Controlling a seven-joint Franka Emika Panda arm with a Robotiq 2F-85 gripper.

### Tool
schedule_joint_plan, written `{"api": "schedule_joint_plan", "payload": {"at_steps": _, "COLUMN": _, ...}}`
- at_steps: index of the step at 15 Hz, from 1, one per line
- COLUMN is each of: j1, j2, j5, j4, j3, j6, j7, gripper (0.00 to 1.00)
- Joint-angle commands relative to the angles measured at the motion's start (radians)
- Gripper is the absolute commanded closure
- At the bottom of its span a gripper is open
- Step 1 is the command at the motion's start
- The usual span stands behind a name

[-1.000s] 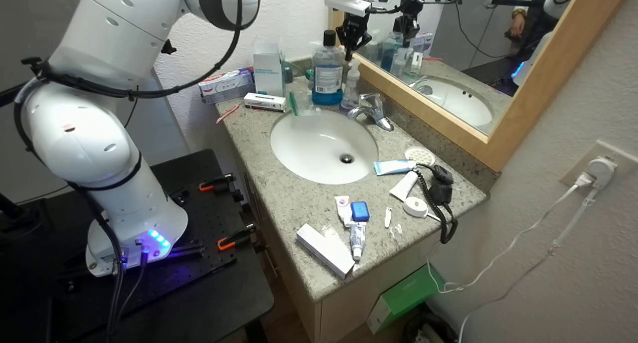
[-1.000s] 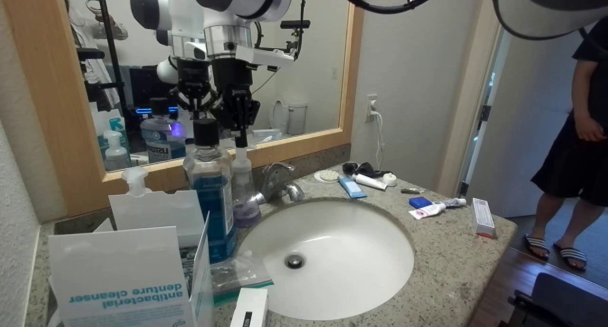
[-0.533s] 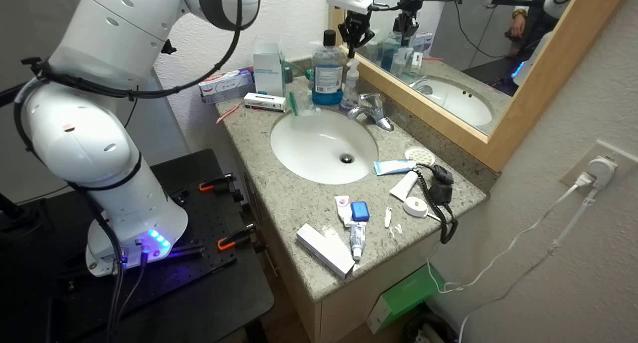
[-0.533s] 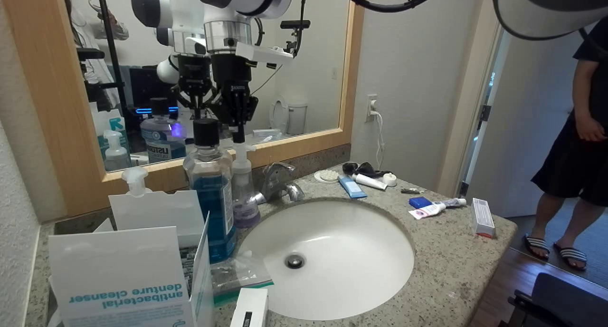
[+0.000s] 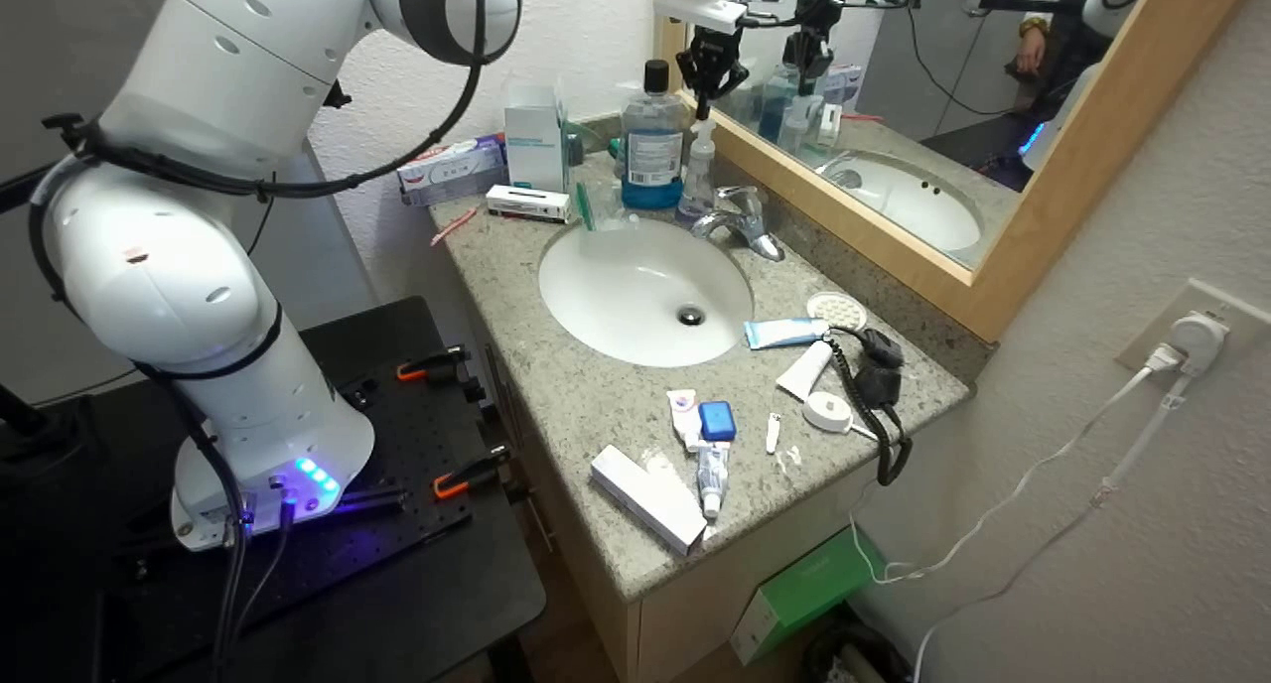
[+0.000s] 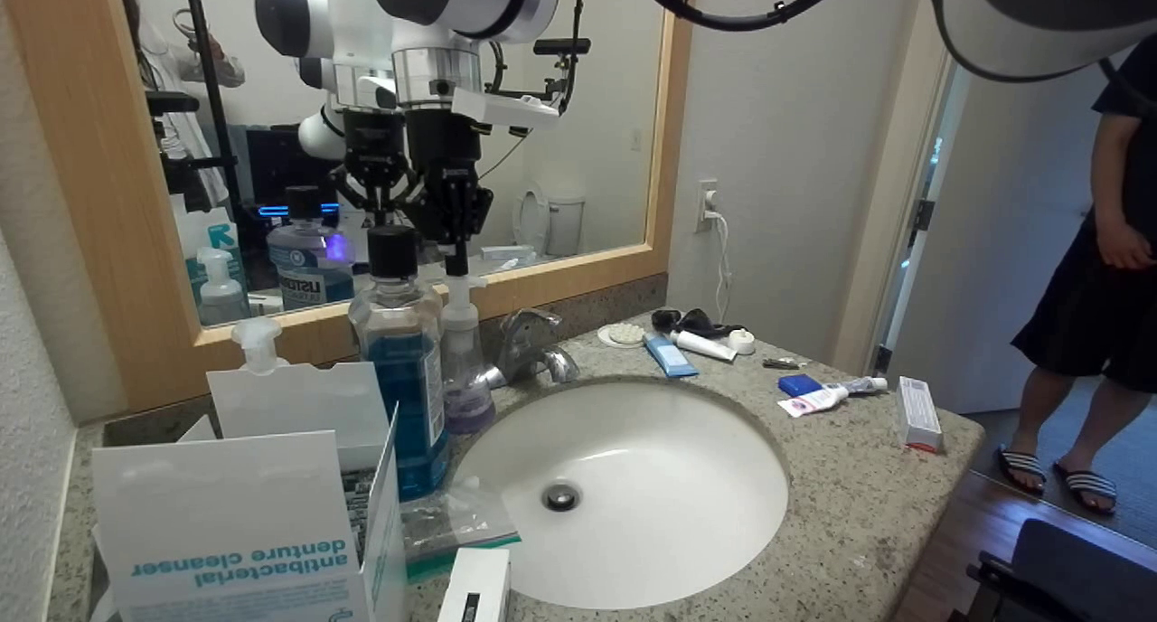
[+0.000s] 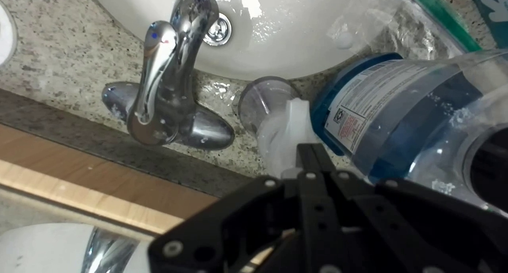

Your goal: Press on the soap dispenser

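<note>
The soap dispenser is an upright clear pump bottle with a little bluish-purple liquid, beside the faucet in both exterior views (image 5: 698, 177) (image 6: 464, 360). In the wrist view (image 7: 264, 102) its white spout points toward the sink. My gripper (image 5: 703, 107) points straight down over it, fingers shut together with nothing between them. The fingertips (image 6: 456, 262) are right at the top of the pump head and appear to touch it. In the wrist view the fingertips (image 7: 315, 149) cover part of the pump head.
A large blue mouthwash bottle (image 5: 652, 142) stands close beside the dispenser. The chrome faucet (image 6: 529, 346) is on its other side. The mirror's wooden frame (image 6: 578, 278) runs close behind. The sink (image 5: 635, 286) lies in front. A white denture-cleanser box (image 6: 226, 513) and another pump top (image 6: 259, 342) stand nearby.
The shut gripper has made small shifts over the pump, rising slightly and then dipping a little. The pump head sits slightly higher than one second ago. Other objects are unmoved.
</note>
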Motion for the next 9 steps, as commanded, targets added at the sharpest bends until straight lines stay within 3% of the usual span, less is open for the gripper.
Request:
{"api": "schedule_joint_plan", "payload": {"at_steps": 1, "j1": -0.006, "j2": 0.031, "j5": -0.005, "j4": 0.035, "j3": 0.003, "j6": 0.016, "j7": -0.049, "gripper": 1.00}}
{"api": "schedule_joint_plan", "payload": {"at_steps": 9, "j1": -0.009, "j2": 0.067, "j5": 0.011, "j4": 0.054, "j3": 0.010, "j6": 0.040, "j7": -0.101, "gripper": 1.00}}
